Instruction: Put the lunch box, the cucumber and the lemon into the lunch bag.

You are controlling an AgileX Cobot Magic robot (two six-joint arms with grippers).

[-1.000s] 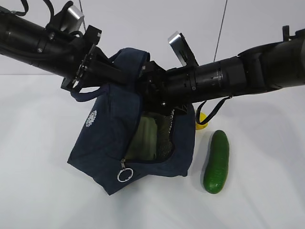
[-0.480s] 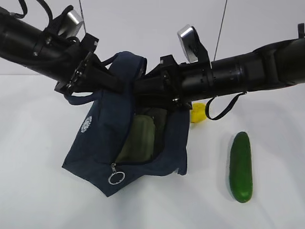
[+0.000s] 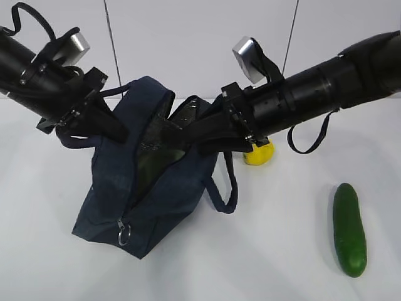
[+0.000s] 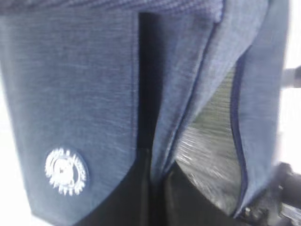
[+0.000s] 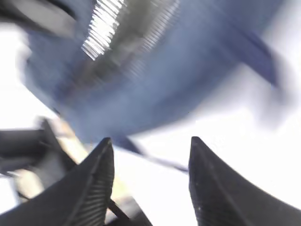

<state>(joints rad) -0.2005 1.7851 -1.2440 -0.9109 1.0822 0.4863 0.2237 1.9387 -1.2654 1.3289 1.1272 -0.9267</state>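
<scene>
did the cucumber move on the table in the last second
Yes. In the exterior view the cucumber has shifted right, away from the lunch bag, against the wall seams; the camera's steadiness isn't certain.

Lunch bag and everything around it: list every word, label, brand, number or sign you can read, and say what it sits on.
No text can be read in any view.
Round white emblem on the side panel of the lunch bag: a printed ring around a central mark; any lettering in it is too blurred to read.
Cucumber, lemon, both arms: no labels or markings visible.
</scene>
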